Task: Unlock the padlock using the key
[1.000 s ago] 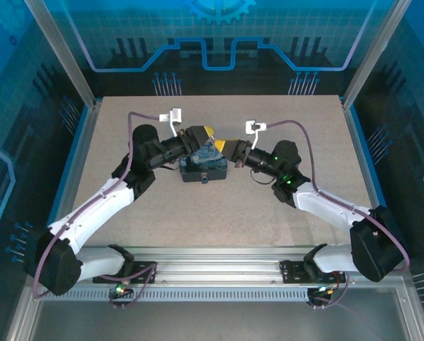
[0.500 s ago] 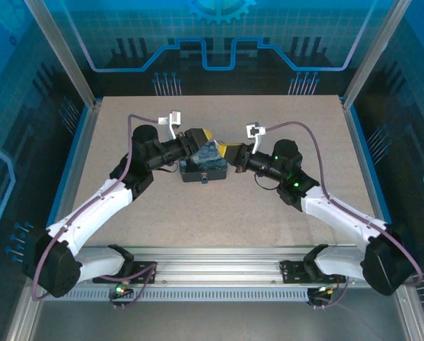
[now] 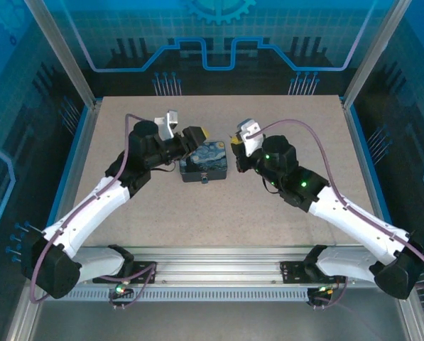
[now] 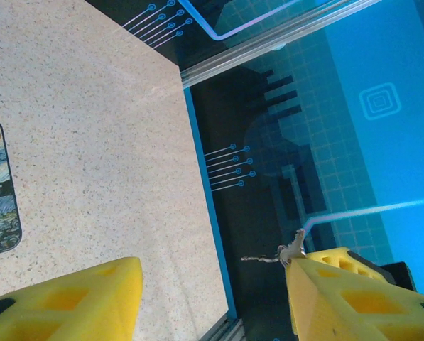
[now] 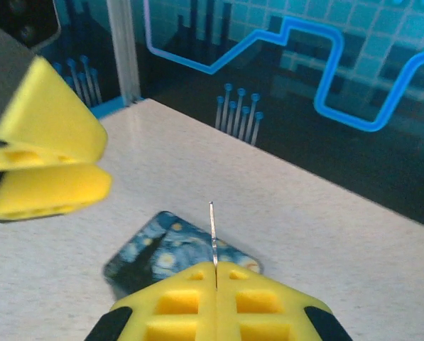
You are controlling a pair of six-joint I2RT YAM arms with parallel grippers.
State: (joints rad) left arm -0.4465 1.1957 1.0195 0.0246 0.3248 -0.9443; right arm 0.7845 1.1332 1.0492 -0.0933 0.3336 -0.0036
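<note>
Desk [image 3: 283, 213]: pale speckled surface that carries the tin near its middle.
Tin [image 3: 206, 158]: rectangular, lying flat, with its printed blue swirling night sky facing up.
Small dark part [image 3: 205, 177]: sits at the middle of the tin's near edge, touching it; too small to identify.
Left pincer [image 4: 217, 263]: released, its yellow fingers [image 4: 77, 298] standing well apart and gripping nothing. In the top view it is held by the tin's far left corner.
Right pincer [image 5: 215, 268]: clenched on the key [image 5: 212, 227], yellow fingers pressed flat together. In the top view it is held above the desk just off the tin's far right corner.
Key: slim metal piece pinched between the right pincer's fingertips, its blade projecting straight out beyond them, clear of the tin. In the left wrist view it appears just beside the tip of one left finger; contact there cannot be told.
Pincer spacing: the tips lie near each other across the tin's far edge, not touching.
</note>
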